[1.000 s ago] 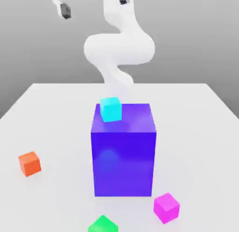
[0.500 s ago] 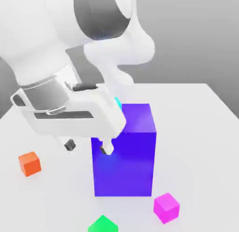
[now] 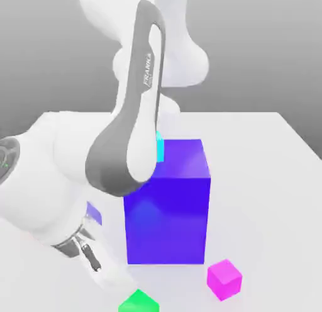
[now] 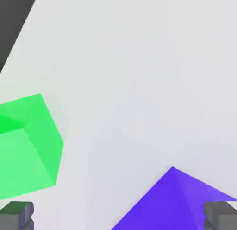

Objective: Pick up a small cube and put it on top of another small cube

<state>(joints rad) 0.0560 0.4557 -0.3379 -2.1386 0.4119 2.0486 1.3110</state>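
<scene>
On the exterior view's left, the big white arm [image 3: 44, 185] is bent low over the white table [image 3: 277, 178] and hides much of that side. A grey band with small letters runs down one of its links. The hand end goes down toward the bottom edge, and its tip is hard to make out there.

Just beside that end sits the green cube [image 3: 138, 302]. The bottom edge cuts it off, so you see just its top. In the hand view the green cube [image 4: 28, 145] looks large, and the picture's edge cuts it off.

In the middle stands the big blue-violet block [image 3: 167, 204]. The arm covers its upper corner on the exterior view's left. A light blue cube [image 3: 160, 147] sits on top of it, and just a thin strip peeks out past the arm. The hand view catches one corner of the blue-violet block [image 4: 173, 201].

The hand view also shows the gripper [image 4: 118, 215]. Its two dark fingertips [image 4: 16, 214] sit far apart at both sides. They are spread wide with nothing between them.

Toward the exterior view's right, the small pink cube [image 3: 224, 279] rests on the table near the block's bottom corner, not touching it. It is well apart from the arm's end.
</scene>
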